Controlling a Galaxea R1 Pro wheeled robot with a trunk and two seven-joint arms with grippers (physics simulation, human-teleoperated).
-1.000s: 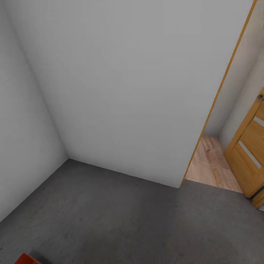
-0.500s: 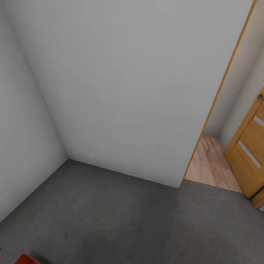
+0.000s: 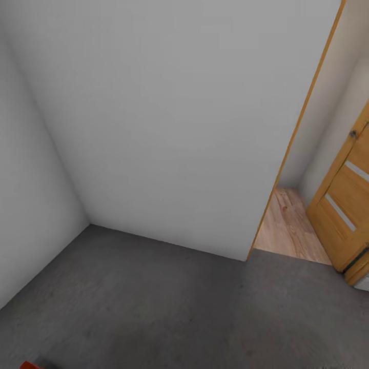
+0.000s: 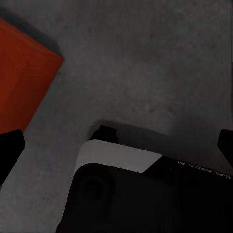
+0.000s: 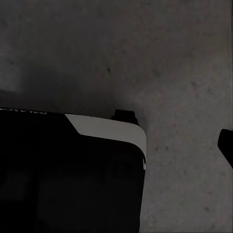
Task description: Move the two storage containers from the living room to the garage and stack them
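Left tool point(image 4: 116, 145) spread wide over floor point(image 4: 145, 63), storage container point(image 4: 22, 73) beside

One red-orange storage container point(image 4: 22, 82) lay on the dark grey speckled concrete floor point(image 3: 169, 302) of the garage. Its corner point(image 3: 28, 365) showed on that floor, well apart from the orange-brown wooden door point(image 3: 343, 205).
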